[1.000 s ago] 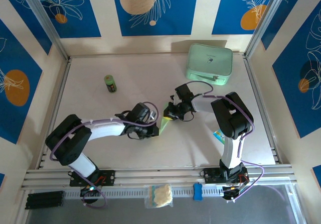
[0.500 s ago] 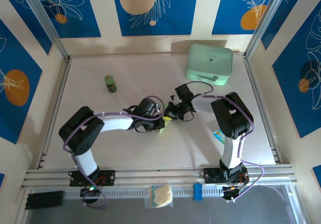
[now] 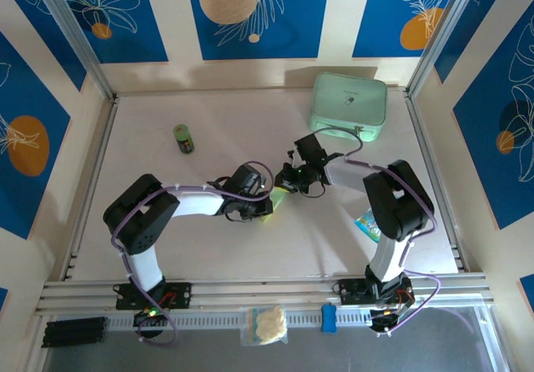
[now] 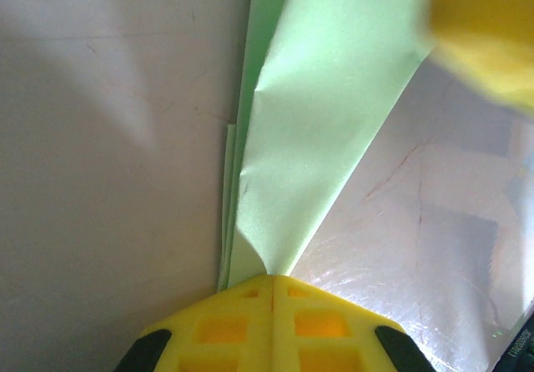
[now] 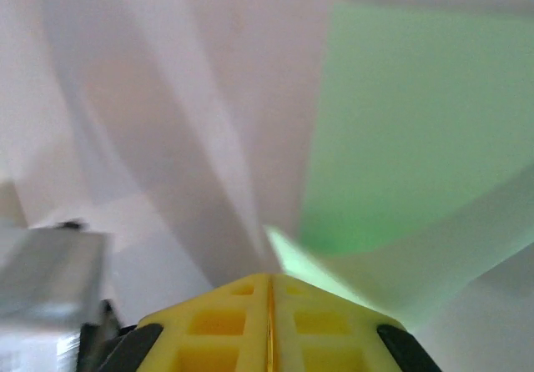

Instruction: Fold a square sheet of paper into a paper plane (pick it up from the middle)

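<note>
Between the two pincers: pale green paper (image 3: pixel 274 206), thin and matte, folded into a narrow layered strip and lying low over the table (image 3: pixel 209 122).
Paper ahead of the left tips: a long flap that widens away from them, with a soft crease down it. Stacked edges show along its left side.
Paper ahead of the right tips: a broad flat panel up and to the right, blurred. A curled flap runs from it down to the tips.
Left pincer (image 4: pixel 271 279): yellow grid-moulded fingers pressed together with no gap, the paper's narrow end nipped in the seam.
Right pincer (image 5: pixel 269 279): the same yellow fingers, closed tight, the curled flap passing behind their tips.
Left arm: lies low, reaching right from its base, white forearm wrapped by a purple cable, wrist pointing right.
Right arm: elbow raised above its base, forearm reaching left, wrist angled down toward the left pincer.
Table: pale and smooth, faintly scuffed, glossy right of the left pincer.
Well beyond the right pincer: mint-green case (image 3: pixel 349 103), thick, with rounded corners.
Well left of the left pincer: small green bottle (image 3: pixel 183 138), cylindrical.
</note>
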